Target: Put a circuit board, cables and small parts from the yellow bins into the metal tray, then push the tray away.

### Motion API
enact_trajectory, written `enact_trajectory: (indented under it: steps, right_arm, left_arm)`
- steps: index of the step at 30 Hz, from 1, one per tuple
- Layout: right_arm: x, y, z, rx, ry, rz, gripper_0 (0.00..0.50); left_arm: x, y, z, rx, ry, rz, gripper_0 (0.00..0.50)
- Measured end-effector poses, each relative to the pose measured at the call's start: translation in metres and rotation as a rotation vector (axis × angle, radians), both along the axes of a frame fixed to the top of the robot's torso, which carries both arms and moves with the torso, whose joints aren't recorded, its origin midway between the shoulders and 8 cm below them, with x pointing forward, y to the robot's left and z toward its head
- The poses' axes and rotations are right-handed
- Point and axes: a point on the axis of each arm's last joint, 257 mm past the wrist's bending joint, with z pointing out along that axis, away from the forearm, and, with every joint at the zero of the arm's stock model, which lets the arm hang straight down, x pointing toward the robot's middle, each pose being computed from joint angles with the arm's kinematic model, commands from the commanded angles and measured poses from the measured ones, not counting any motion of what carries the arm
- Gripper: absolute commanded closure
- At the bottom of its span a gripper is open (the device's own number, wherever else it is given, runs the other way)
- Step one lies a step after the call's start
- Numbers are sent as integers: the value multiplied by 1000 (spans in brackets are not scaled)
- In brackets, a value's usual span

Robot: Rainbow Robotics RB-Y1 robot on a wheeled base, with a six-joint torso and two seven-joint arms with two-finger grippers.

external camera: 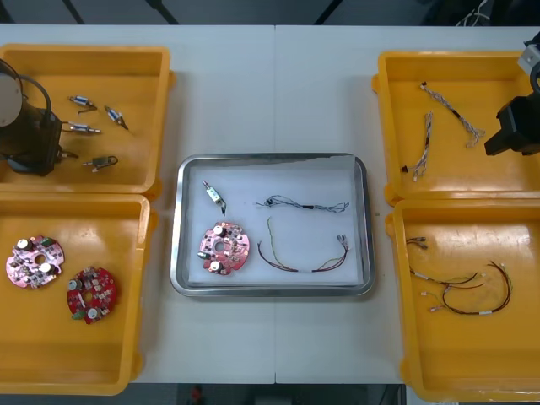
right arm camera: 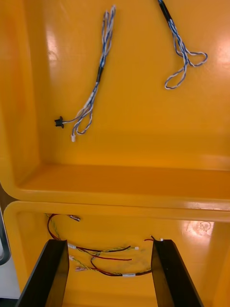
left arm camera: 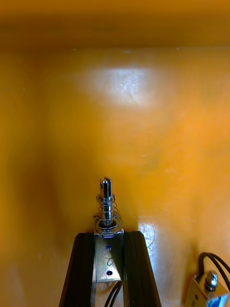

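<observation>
One small metal part (left arm camera: 106, 192) (left hand (left arm camera: 109, 235))

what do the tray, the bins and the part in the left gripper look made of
The tray: metal, shiny rim, white inside. The bins: likely plastic, glossy yellow, rounded moulded edges. The small metal part in the left gripper: bare silvery metal with a coil spring.

Electronics workshop: yellow bins (external camera: 84, 49), metal tray (external camera: 270, 157).

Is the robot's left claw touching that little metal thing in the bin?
Touching. The left wrist view shows the small metal part squeezed between both fingers of the left gripper, no gap on either side.
</observation>
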Motion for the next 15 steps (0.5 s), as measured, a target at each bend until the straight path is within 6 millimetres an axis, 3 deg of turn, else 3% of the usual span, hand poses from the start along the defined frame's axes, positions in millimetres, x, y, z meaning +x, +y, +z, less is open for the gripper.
enact_trajectory:
  steps: [9, 15]
  right_arm:
    - [-14, -21, -18, 59, 32, -124, 0]
    - [-26, -20, -28, 78, 40, -201, 0]
  left_arm:
    - [-14, 2, 49, 219, 28, -296, 500]
    - [-26, 1, 73, 360, 67, -442, 500]
